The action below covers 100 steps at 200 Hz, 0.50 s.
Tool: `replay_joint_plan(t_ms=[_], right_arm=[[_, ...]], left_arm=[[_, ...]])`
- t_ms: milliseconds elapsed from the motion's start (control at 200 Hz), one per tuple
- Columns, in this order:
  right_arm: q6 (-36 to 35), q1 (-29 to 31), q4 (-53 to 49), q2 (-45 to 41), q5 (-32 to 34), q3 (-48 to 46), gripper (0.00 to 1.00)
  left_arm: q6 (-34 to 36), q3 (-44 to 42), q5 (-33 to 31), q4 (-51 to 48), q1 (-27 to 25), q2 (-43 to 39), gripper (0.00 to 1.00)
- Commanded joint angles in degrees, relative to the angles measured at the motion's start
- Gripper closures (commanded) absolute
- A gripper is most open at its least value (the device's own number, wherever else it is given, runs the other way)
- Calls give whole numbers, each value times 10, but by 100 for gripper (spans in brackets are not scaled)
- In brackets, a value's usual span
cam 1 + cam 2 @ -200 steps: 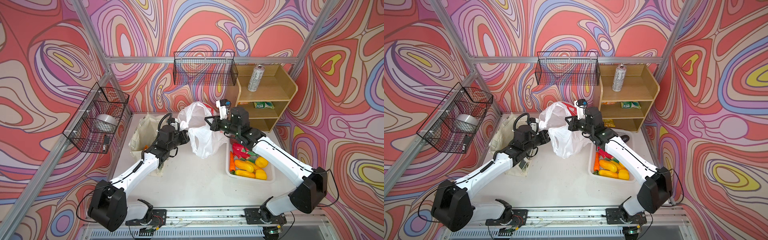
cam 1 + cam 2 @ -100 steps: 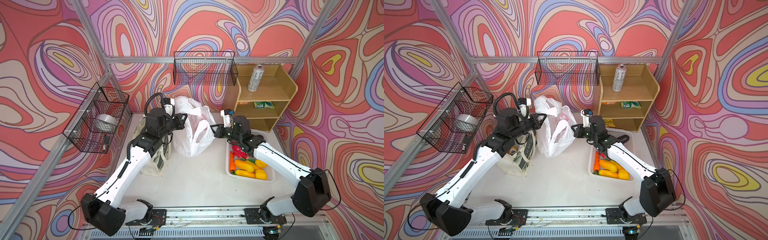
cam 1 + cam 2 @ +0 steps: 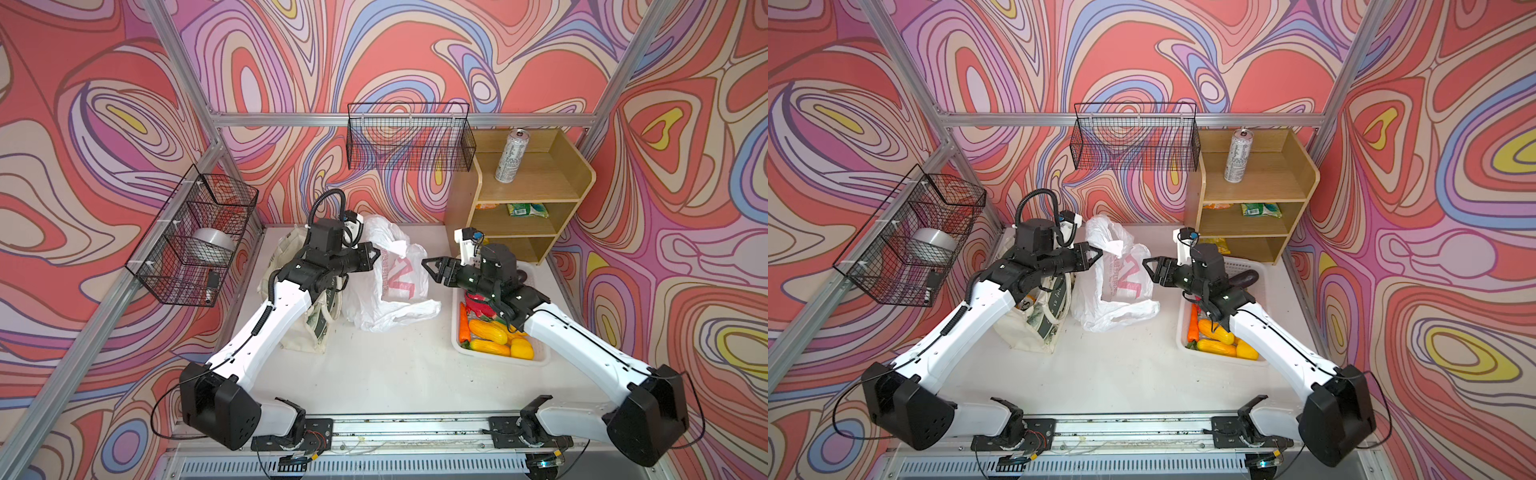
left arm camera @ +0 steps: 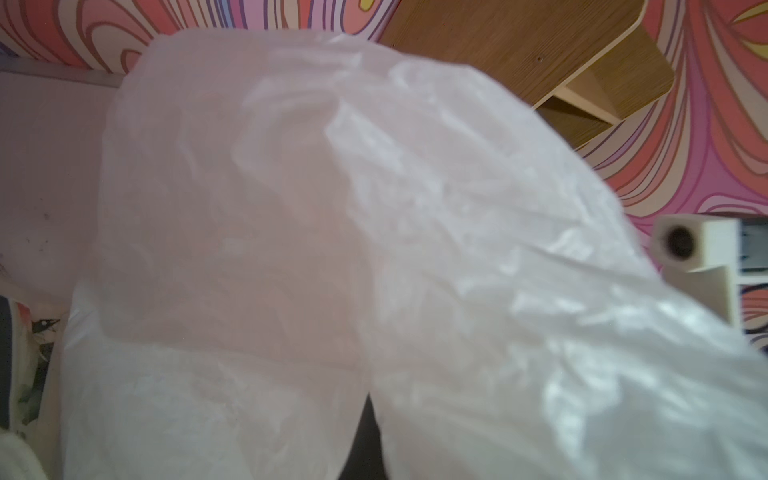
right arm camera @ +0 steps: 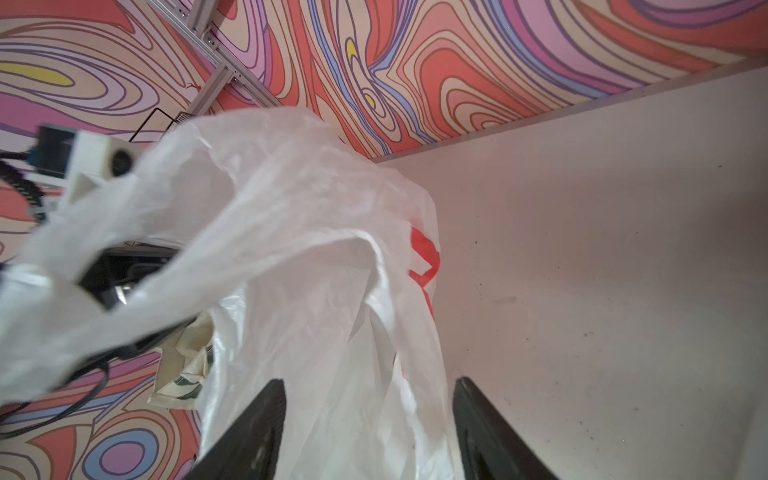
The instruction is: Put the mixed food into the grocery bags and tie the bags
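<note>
The white plastic grocery bag point(image 3: 390, 291) with red print slumps on the table in both top views, and it fills the left wrist view point(image 4: 374, 249). My left gripper point(image 3: 374, 254) is shut on its upper handle. My right gripper point(image 3: 428, 270) hovers open just right of the bag; in the right wrist view the bag point(image 5: 324, 291) shows between the spread fingers point(image 5: 257, 432). The cream canvas tote point(image 3: 307, 328) stands under my left arm. Toy produce fills the white basket point(image 3: 503, 360): a carrot point(image 3: 463, 328), yellow vegetables point(image 3: 488, 330), a dragon fruit point(image 3: 478, 305) and an eggplant point(image 3: 1246, 277).
A wooden shelf point(image 3: 536, 183) at the back right carries a silver can point(image 3: 511, 156) on top and a green snack packet point(image 3: 528, 210) below. Black wire baskets hang on the back wall point(image 3: 409, 137) and the left wall point(image 3: 195, 241), the left one holding a tape roll point(image 3: 210, 249).
My right gripper has let go of the bag, opened and drawn back right. My left gripper has shut on the bag's handle, and the bag has since sagged onto the table.
</note>
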Motion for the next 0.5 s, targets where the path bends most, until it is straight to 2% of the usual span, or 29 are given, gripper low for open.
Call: replay_joint_plan(t_ms=[0,95,185,341,496], right_arm=[[-28,-6,-109,-45,79,20,30],[-36,-28,-206,-54,143,36,26],[-35,-65,-266,-57,170,37,22],[-16,-148,-338,-64,181,33,15],[-6,-244,-353,-42,161,17,16]], left_arm=[[9,-11,22,0,1,13,100],[-7,-18,40,18,1,19,100],[-28,-22,59,33,1,17,100],[-65,-43,73,54,1,-1,100],[-97,-55,81,94,1,-2,100]])
